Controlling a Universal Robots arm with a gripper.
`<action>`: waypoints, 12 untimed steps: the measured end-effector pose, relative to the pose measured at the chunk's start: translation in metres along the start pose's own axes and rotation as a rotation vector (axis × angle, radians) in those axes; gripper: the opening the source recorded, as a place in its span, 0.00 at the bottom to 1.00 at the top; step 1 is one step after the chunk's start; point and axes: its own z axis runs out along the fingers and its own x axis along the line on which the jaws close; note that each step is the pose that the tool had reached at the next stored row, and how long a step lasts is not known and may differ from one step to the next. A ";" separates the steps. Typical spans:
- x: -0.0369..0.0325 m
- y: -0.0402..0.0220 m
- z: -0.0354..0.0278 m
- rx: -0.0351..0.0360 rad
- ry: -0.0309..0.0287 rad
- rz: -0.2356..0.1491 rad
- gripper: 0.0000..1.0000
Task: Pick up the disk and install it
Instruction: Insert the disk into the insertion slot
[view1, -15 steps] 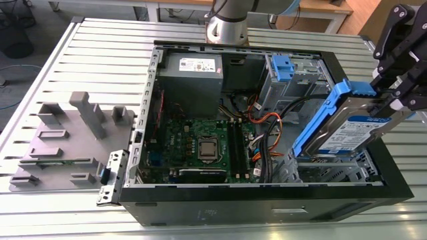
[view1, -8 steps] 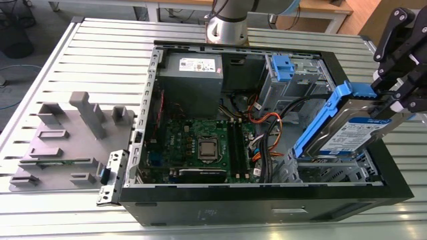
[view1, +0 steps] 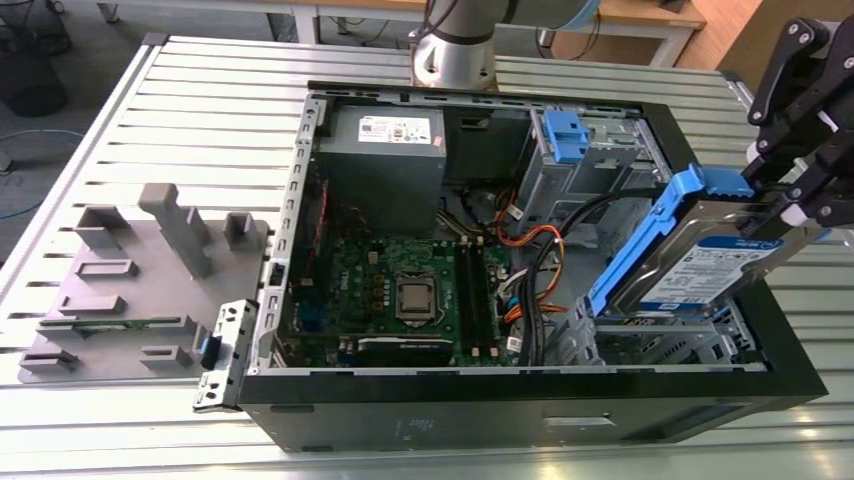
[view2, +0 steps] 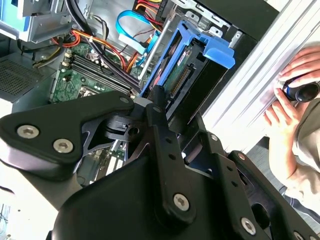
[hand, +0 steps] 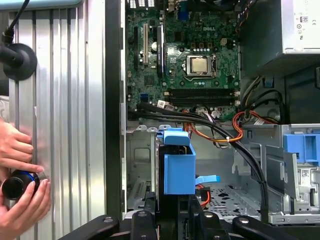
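Disk (view1: 701, 268): silver hard drive, white-and-blue label, blue plastic bracket (view1: 641, 247) along its edges. Hangs tilted at the exterior view's right, over the right end of the open computer case (view1: 534, 420), directly above the metal drive bay (view1: 667, 340); lower end close to the bay, contact not discernible. Held at its raised end by the gripper (view1: 790, 212), jaws pinching it from both sides. Handling, as judged: rigid and dense for its size; smooth metal faces, apt to slip under a light grip; sensitive to knocks; thin plastic bracket with some give, so better taken across the metal body than by the blue tab (view2: 218, 51). Nearby: motherboard (view1: 400, 290) on the case floor, orange and black cables (view1: 541, 240) just beside the bay, grey power-supply box (view1: 384, 160) at the case's far end, slatted metal worktop (view1: 160, 110) beneath, a person's hands (hand: 17, 150) at the worktop's edge.
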 end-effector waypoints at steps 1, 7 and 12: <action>0.0000 0.0000 0.0003 0.0000 0.0001 -0.001 0.35; -0.0004 -0.0001 0.0008 -0.0001 0.0000 -0.011 0.35; -0.0005 -0.0001 0.0018 -0.0003 -0.0001 -0.026 0.35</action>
